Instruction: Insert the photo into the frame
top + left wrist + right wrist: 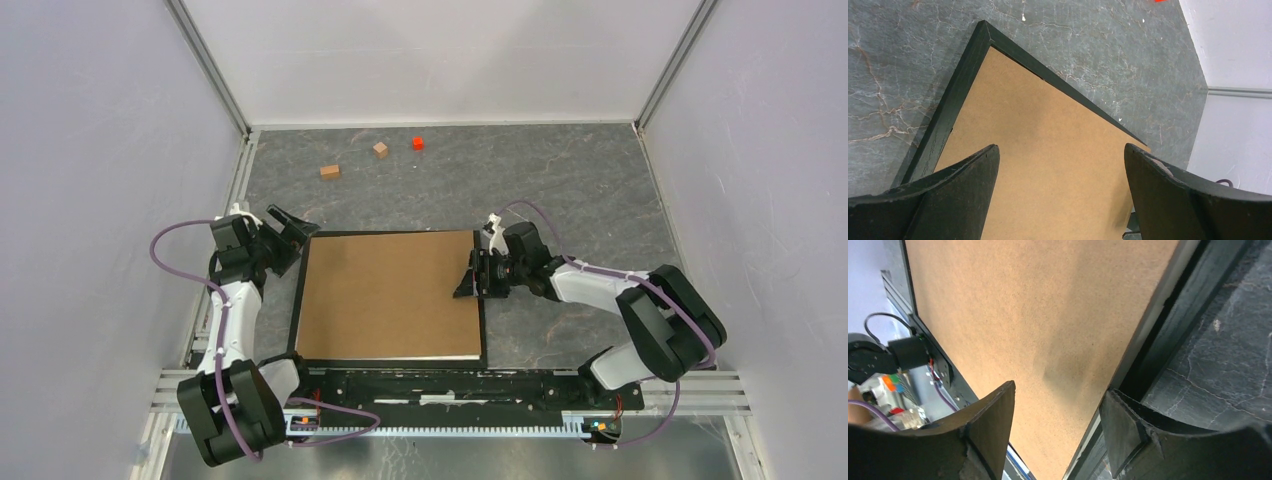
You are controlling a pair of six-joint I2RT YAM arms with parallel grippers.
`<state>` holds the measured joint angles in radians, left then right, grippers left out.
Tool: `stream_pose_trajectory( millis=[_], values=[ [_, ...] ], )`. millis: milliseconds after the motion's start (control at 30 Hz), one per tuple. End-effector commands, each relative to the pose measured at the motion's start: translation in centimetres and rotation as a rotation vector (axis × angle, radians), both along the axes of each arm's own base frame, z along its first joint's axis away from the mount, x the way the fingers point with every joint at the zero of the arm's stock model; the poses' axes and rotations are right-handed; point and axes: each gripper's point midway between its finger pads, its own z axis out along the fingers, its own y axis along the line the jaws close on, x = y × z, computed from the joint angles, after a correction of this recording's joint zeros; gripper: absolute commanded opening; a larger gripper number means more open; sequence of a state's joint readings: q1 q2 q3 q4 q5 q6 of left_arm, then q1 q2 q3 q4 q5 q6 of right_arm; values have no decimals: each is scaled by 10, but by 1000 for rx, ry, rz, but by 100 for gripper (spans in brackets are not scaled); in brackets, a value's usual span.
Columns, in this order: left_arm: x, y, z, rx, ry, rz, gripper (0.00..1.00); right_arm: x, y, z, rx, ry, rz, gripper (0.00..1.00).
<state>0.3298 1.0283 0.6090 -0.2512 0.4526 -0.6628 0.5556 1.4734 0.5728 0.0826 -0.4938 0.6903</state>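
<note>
Parts you cannot see well

A brown board (385, 295) covers the inside of the frame (299, 300), so what lies under it is hidden. From above, the right gripper (470, 278) is a dark shape over the frame's dark edge, and I cannot tell if it touches. In the left wrist view, the left gripper (1060, 150) has its own fingers (948, 200) hiding the part of the frame closest to it. Three tiny blocks (380, 150) far beyond both grippers are too small to name.
</note>
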Motion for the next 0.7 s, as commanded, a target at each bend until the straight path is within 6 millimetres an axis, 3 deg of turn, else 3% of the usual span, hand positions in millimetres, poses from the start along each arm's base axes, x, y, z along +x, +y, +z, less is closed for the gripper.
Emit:
stream_pose_trajectory(
  millis=[0,100,200,400,667],
  values=[
    [4,-1,13,-17,-54,1,100,-7,-10,-1,-89,-59,105,70],
    [4,-1,13,-18,-59,-1,100,-16,-5,2,-63,-64,181,75],
    [4,-3,12,-29,-58,-5,100,-10,-4,-1,-76,-87,194,78],
    [5,0,10,-15,-44,-3,100,32,-22,-14,-239,-155,64,82],
    [13,0,3,-31,-10,-1,100,78,-47,-7,-335,-256,-99,84]
  ],
)
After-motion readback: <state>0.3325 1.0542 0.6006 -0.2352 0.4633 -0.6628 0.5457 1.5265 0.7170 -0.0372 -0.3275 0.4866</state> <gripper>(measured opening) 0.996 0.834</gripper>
